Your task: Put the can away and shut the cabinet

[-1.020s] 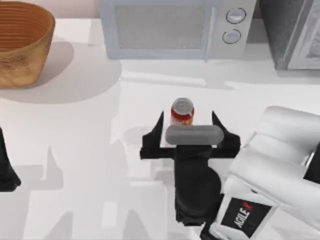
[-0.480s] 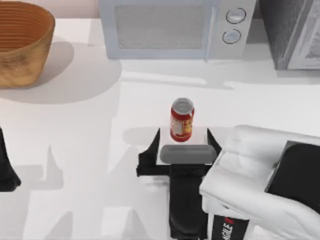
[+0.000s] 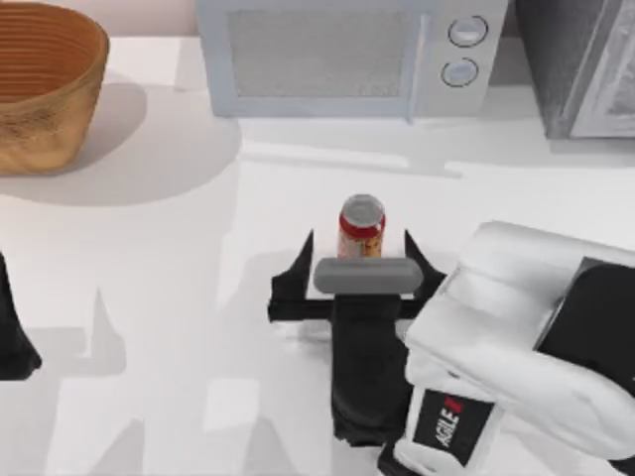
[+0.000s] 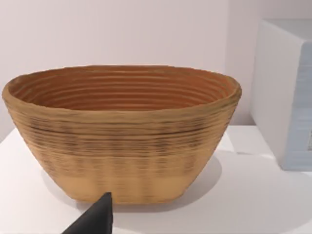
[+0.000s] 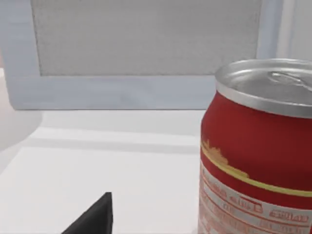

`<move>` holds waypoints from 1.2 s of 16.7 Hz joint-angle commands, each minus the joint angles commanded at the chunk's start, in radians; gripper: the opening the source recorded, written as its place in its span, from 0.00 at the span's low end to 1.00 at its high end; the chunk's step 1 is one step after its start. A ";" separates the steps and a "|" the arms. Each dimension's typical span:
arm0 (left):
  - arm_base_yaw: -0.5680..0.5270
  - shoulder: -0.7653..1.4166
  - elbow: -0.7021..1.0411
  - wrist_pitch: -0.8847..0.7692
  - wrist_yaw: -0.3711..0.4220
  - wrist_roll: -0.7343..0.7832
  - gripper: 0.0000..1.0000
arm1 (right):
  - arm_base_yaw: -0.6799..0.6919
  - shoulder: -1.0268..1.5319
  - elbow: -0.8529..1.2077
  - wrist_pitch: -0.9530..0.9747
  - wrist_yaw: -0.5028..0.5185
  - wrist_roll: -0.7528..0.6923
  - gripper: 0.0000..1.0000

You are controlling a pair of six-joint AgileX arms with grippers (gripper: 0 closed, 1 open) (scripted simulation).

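The can [image 3: 361,226] stands upright on the white table [image 3: 169,297], in front of the microwave [image 3: 342,55] and a little toward its right-hand, dial side. The right gripper [image 3: 357,260] sits just on the near side of the can, its two black fingers [image 3: 296,270] spread wide apart, one on either side of the can and neither touching it. The can's lower body is partly hidden in the top view by the grey bar across the gripper, so the can lies between the finger tips or just beyond them; which of the two is hard to judge. In the right wrist view the can [image 5: 258,146] looms close, with one dark finger tip [image 5: 92,218] low beside it and clear table between them.

The can is red with a silver top and pull tab, a thin yellow line round its upper body and pale lettering below it.

The left gripper [image 3: 15,337] is parked well away from the can, at the table's left edge, on the near side of a woven basket [image 3: 45,84]; whether its fingers are open or closed cannot be told.
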 joint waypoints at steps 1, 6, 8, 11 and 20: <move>0.000 0.000 0.000 0.000 0.000 0.000 1.00 | -0.022 0.006 0.025 -0.019 -0.022 0.000 1.00; 0.000 0.000 0.000 0.000 0.000 0.000 1.00 | -0.065 0.018 0.075 -0.056 -0.065 -0.001 1.00; 0.000 0.000 0.000 0.000 0.000 0.000 1.00 | -0.065 0.018 0.075 -0.056 -0.065 -0.001 0.92; 0.000 0.000 0.000 0.000 0.000 0.000 1.00 | -0.065 0.018 0.075 -0.056 -0.065 -0.001 0.70; 0.000 0.000 0.000 0.000 0.000 0.000 1.00 | -0.065 0.018 0.075 -0.056 -0.065 -0.001 0.02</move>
